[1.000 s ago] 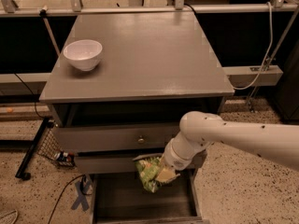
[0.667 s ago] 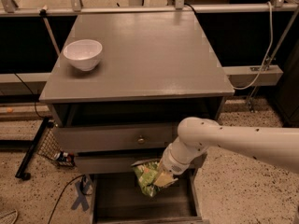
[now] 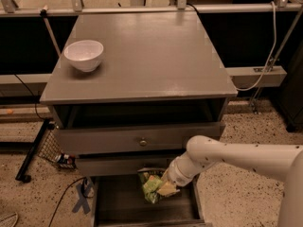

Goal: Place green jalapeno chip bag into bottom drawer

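Note:
The green jalapeno chip bag [image 3: 151,187] is crumpled and hangs just over the open bottom drawer [image 3: 118,200], a dark grey tray pulled out at the foot of the cabinet. My gripper [image 3: 165,188] is at the end of the white arm that reaches in from the right, and it holds the bag by its right side, close under the front of the drawer above. The bag's lower edge is near the drawer floor; I cannot tell if it touches.
A white bowl [image 3: 84,55] stands on the grey cabinet top [image 3: 151,60] at the left. A knobbed drawer [image 3: 142,142] sticks out a little above the gripper. Cables and a black frame [image 3: 33,152] lie on the speckled floor at the left.
The arm has moved almost straight down, carrying the bag further down into the open bottom drawer.

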You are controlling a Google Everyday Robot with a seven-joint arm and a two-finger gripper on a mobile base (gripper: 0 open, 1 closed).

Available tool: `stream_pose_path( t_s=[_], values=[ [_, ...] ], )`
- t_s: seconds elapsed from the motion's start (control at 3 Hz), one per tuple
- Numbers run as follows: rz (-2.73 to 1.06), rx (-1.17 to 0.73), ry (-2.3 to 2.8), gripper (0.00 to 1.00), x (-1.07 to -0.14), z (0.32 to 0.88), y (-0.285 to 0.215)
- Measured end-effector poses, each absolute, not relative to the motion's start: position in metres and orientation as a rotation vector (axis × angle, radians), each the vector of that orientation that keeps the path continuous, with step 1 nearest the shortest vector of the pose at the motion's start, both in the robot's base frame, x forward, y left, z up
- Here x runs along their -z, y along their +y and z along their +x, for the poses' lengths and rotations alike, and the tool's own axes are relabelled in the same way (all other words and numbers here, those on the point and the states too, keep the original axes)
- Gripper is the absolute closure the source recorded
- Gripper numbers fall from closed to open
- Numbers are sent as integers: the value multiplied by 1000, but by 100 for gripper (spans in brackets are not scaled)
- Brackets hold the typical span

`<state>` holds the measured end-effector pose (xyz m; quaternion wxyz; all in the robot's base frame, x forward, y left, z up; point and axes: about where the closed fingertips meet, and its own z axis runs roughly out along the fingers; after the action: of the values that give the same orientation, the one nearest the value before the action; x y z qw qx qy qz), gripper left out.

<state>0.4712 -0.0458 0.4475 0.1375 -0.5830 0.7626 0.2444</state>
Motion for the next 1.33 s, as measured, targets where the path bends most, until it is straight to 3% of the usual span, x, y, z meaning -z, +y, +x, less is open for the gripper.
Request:
stream_pose_path(
  t_s=[1.33],
  values=[
    [-1571,-858,2111,100,-338,489,-26]
  ],
)
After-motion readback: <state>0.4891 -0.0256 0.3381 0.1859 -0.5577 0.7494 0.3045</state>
